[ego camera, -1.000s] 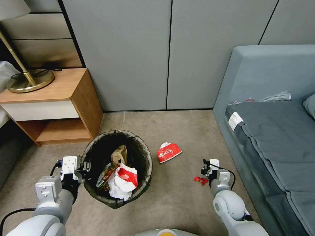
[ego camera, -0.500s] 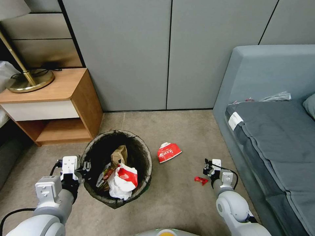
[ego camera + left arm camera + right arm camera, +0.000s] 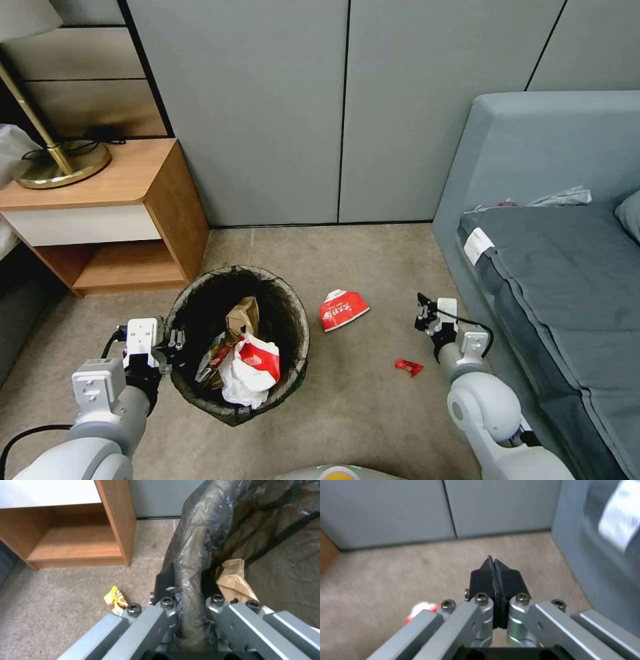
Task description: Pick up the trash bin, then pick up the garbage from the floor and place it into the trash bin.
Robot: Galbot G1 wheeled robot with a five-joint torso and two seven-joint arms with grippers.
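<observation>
The trash bin (image 3: 200, 393), lined with a dark bag, hangs above the carpet holding a brown paper bag, white paper and red cartons. My left gripper (image 3: 175, 341) is shut on its rim; in the left wrist view the bagged rim (image 3: 191, 562) runs between the black pads. On the floor lie a red-and-white carton (image 3: 343, 309) and a small red scrap (image 3: 408, 366). My right gripper (image 3: 424, 313) hovers near the sofa, beyond the scrap, its pads pressed together on nothing (image 3: 494, 567). A yellow snack wrapper (image 3: 116, 600) lies on the carpet beside the bin.
A wooden nightstand (image 3: 107, 200) with a brass lamp base (image 3: 60, 163) stands at the left. The grey sofa (image 3: 553, 280) fills the right side. Grey wall panels (image 3: 347, 113) close off the back. Open carpet lies between bin and sofa.
My right gripper has risen and moved away from me, from beside the red scrap to beyond it, nearer the sofa. The left gripper and bin have stayed put.
</observation>
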